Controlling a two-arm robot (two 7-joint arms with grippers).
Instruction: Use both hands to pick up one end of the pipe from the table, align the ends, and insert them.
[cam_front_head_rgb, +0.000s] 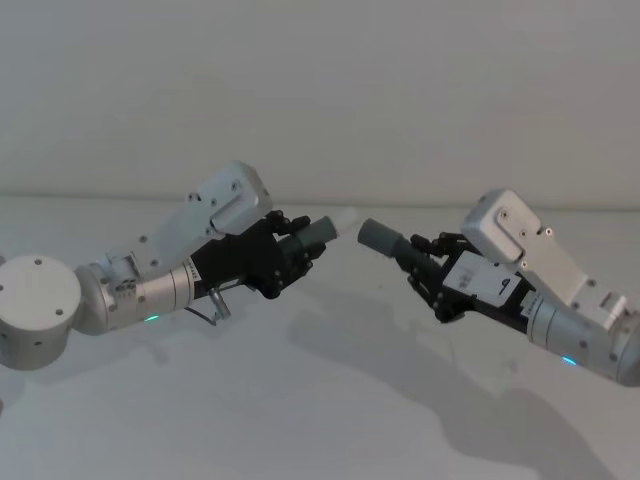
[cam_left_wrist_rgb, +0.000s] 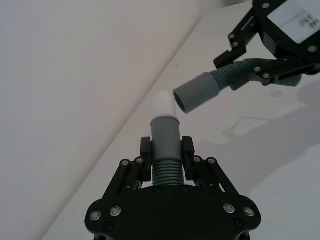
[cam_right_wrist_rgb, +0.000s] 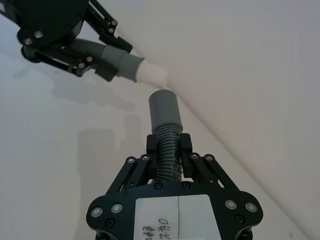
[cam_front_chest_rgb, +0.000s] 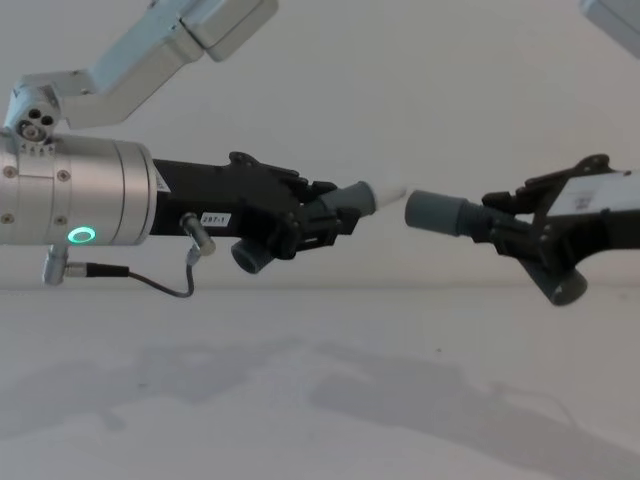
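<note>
Two grey pipe pcs (cam_front_head_rgb: 312, 236) (cam_front_head_rgb: 385, 240) held aloft, white tip (cam_front_head_rgb: 343, 219) near socket (cam_front_head_rgb: 377, 236), unjoined

The left gripper (cam_front_head_rgb: 292, 250) is on the left and the right gripper (cam_front_head_rgb: 425, 268) is on the right, both up above the table (cam_front_head_rgb: 330, 400). Each holds a pipe piece. The left pipe piece (cam_front_head_rgb: 315, 234) points right, the right pipe piece (cam_front_head_rgb: 385, 240) points left. Their ends are just beside each other, perhaps not quite in line.
</note>
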